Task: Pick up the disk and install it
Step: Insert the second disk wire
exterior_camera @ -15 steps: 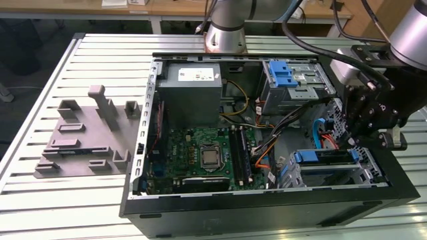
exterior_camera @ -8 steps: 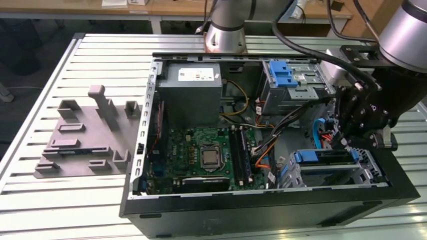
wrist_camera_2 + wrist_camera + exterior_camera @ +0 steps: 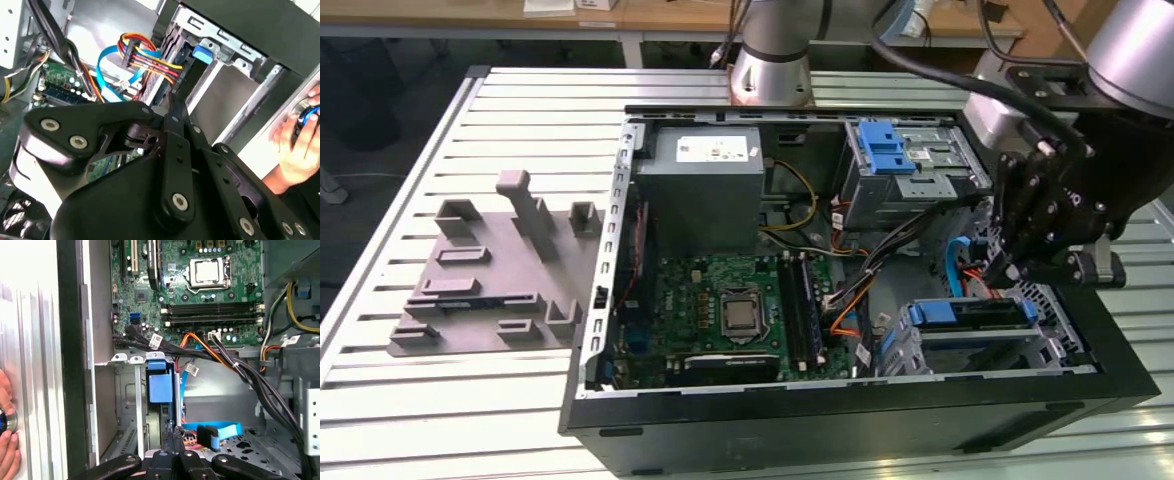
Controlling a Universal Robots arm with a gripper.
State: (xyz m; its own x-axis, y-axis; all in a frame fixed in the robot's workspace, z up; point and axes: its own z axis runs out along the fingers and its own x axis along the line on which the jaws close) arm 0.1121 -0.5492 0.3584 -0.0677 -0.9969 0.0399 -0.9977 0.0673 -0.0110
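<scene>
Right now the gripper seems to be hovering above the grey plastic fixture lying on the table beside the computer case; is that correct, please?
Not quite. In the exterior view the gripper hangs over the open computer case, near the blue-fronted drive bay at that view's right. The grey plastic fixture does lie on the table beside the case, at that view's left.

Beside the matt black computer case (image 3: 854,420), the tabletop (image 3: 480,400) is ribbed, brushed metal; the fixture (image 3: 487,270) on it looks matt grey plastic.

Slatted table (image 3: 400,400) — computer case (image 3: 854,420), grey fixture (image 3: 487,290)
</scene>
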